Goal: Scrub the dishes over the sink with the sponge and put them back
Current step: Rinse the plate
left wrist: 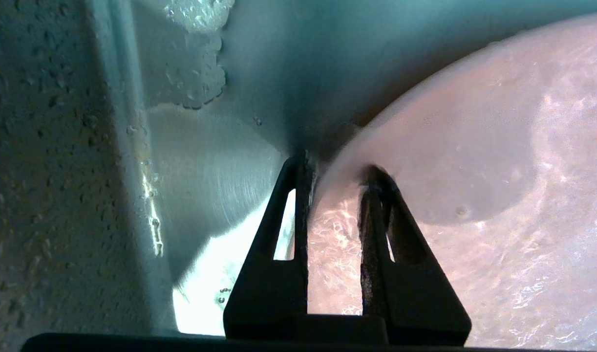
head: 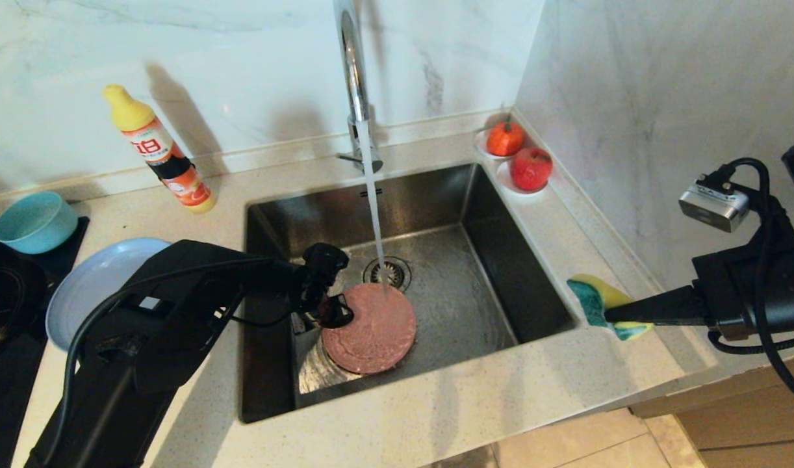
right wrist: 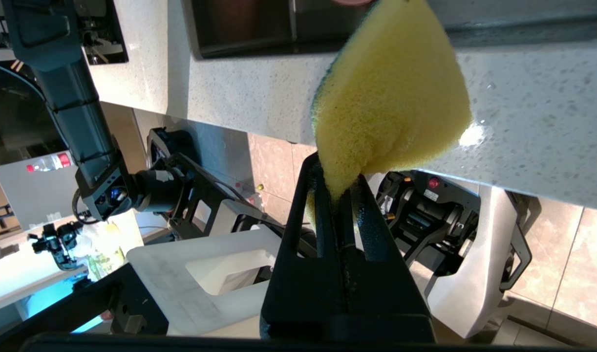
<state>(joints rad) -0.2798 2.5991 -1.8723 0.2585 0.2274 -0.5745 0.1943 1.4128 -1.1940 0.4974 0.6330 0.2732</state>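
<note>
While water runs from the tap (head: 357, 84) onto the floor of the sink (head: 475, 214), the pink plate (head: 371, 328) lies inside the sink, just on the near side of the drain (head: 389, 272), with the stream landing at its far rim. The left gripper (head: 335, 311) reaches down into the sink from its left wall and meets the plate's left edge; in the left wrist view its fingers (left wrist: 298, 195) straddle that rim, one on the wet upper face and one outside the edge, drawn in close on the plate (left wrist: 474, 186).

The right gripper (head: 614, 316) hangs above the counter (head: 436, 416) just off the sink's right rim, its jaws pressed together on a corner of the sponge (head: 598, 305). From the right wrist view the sponge (right wrist: 391, 98) is squeezed thin where the fingers (right wrist: 323, 205) pinch it and fans out beyond them, yellow face toward the camera with a green edge along one side.

Left of the sink, the pale blue plate (head: 91, 279) rests on the counter, partly hidden by the left arm, and the teal bowl (head: 34, 222) sits beyond it. A detergent bottle (head: 160, 151) stands behind the sink's left corner. At the sink's far right corner two small white saucers (head: 504, 179) carry red fruit (head: 531, 168).
</note>
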